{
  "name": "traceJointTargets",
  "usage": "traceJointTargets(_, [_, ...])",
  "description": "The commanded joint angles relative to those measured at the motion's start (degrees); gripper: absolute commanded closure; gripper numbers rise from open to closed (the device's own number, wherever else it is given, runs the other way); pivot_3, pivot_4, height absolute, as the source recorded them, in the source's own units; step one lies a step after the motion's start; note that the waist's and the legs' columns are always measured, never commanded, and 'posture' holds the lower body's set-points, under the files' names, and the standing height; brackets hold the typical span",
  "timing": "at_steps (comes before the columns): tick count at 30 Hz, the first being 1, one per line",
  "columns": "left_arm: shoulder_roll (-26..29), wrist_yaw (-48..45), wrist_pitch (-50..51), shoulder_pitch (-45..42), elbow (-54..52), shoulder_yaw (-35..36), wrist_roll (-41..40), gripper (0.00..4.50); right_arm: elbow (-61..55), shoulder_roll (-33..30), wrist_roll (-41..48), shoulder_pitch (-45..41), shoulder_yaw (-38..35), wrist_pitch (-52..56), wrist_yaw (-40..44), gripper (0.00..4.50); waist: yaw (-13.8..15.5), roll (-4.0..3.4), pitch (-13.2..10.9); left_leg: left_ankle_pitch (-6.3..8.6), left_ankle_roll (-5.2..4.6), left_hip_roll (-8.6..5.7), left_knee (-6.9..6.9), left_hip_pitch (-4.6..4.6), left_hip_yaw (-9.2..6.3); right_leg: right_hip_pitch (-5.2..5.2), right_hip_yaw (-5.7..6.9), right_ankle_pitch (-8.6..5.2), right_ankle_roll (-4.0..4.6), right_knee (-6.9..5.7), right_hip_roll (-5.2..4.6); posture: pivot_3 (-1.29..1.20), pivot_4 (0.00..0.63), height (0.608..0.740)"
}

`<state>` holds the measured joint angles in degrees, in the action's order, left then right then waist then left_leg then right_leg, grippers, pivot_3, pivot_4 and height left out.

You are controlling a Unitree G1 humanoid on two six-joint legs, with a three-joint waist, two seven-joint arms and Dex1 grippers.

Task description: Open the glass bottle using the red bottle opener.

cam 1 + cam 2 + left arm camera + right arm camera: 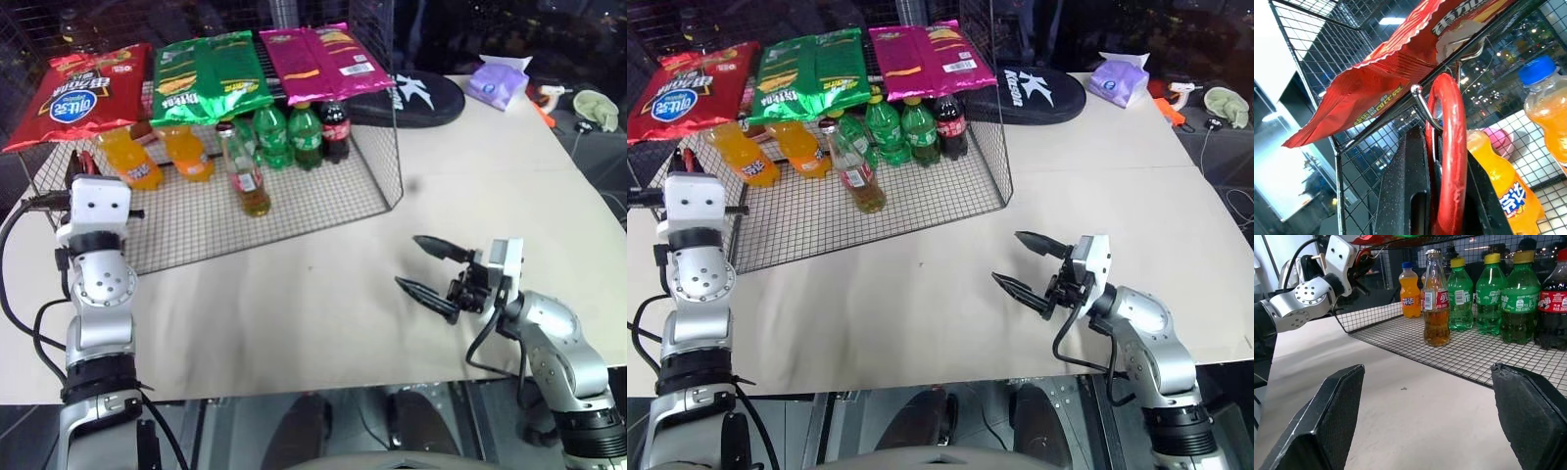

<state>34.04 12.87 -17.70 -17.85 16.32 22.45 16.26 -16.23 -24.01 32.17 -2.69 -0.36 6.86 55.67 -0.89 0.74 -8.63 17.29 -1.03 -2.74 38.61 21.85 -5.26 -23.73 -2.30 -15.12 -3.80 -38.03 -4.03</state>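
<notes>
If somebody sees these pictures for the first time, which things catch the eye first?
The bright snack bags lying across the top of the wire rack, with drink bottles below. At the rack's left end, the left pincer is shut on the red bottle opener, whose ring hangs on a metal hook. The right pincer is open over the table.

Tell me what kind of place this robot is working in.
Probably a lab mock-up of a snack shop display. A wire rack on a table holds a glass bottle beside soda bottles, and chip bags lie across the rack's top. Loose items sit at the table's far edge.
</notes>
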Motion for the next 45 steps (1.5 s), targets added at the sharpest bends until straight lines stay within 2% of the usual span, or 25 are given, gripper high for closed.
traceJointTargets(1, [1.2,2.0,-0.2,-1.1,-3.9,0.8,0.4,4.48,-0.9,0.2,0.5,0.4,-0.8,-1.2,0.0,0.34,0.0,0.0,0.0,0.0,0.0,0.0,0.0,0.0,0.0,0.0,0.0,0.0,0.0,0.0,0.0,0.0,0.15,0.74])
traceJointTargets(9, [0.3,1.1,3.0,0.7,-5.2,-0.3,0.5,4.48,-0.4,0.5,0.2,0.7,-0.7,-1.8,0.0,0.34,0.0,0.02,0.0,0.0,0.0,0.0,0.0,-0.01,0.0,0.0,0.0,0.0,0.0,-0.02,0.0,0.0,0.15,0.74])
traceJointTargets(19, [-1.4,10.4,7.9,2.7,-12.3,1.3,8.9,4.48,0.0,0.3,0.1,1.1,-0.7,-2.1,0.3,0.34,-0.5,0.03,0.0,0.01,-0.01,0.0,-0.01,0.06,0.1,-0.07,-0.08,0.0,0.0,0.03,0.01,0.0,0.15,0.74])
traceJointTargets(25, [-0.9,11.0,10.5,3.5,-13.2,1.2,10.3,4.48,0.2,0.1,0.2,1.3,-0.8,-2.1,0.6,0.34,-1.3,0.05,0.0,0.01,-0.01,0.0,-0.07,0.1,0.1,-0.14,-0.08,0.0,0.0,0.05,-0.01,0.0,0.15,0.74])
traceJointTargets(27, [-1.4,10.2,11.0,3.2,-12.7,1.5,8.6,4.48,0.3,0.1,0.1,1.2,-0.8,-2.1,0.6,0.34,-1.4,0.05,0.0,0.01,-0.01,0.0,-0.07,0.1,0.11,-0.14,-0.09,0.0,0.0,0.04,-0.01,0.0,0.15,0.74])
traceJointTargets(34, [-6.5,-2.8,11.6,0.1,-7.7,0.7,-9.0,4.48,1.0,0.2,-0.2,0.8,-0.7,-2.5,0.8,0.34,-1.1,0.06,0.1,0.01,-0.01,0.01,0.01,0.05,0.1,-0.08,-0.08,0.0,0.0,-0.03,-0.05,0.0,0.15,0.74])
traceJointTargets(39, [-6.6,-4.4,10.7,-1.0,-6.1,1.4,-12.6,4.48,1.3,0.3,-0.4,0.8,-0.7,-2.8,0.7,0.34,-1.3,0.07,0.1,0.01,-0.01,0.01,0.14,0.0,0.12,-0.05,-0.12,0.0,-0.01,-0.17,-0.03,0.0,0.15,0.74])
traceJointTargets(43, [-5.6,-4.1,9.4,-1.4,-5.6,0.6,-11.7,3.01,1.5,0.3,-0.4,0.8,-0.6,-3.1,0.6,0.34,-1.2,0.07,0.1,0.01,-0.01,0.0,0.19,-0.01,0.12,-0.05,-0.11,0.0,-0.01,-0.25,0.0,0.0,0.15,0.74])
traceJointTargets(45, [-5.7,-4.3,9.4,-1.7,-5.3,0.3,-11.9,2.1,1.7,0.2,-0.5,0.8,-0.6,-3.3,0.7,0.34,-1.0,0.07,0.1,0.01,-0.01,-0.01,0.3,0.01,0.11,-0.05,-0.1,0.0,-0.01,-0.3,0.0,0.0,0.15,0.74])
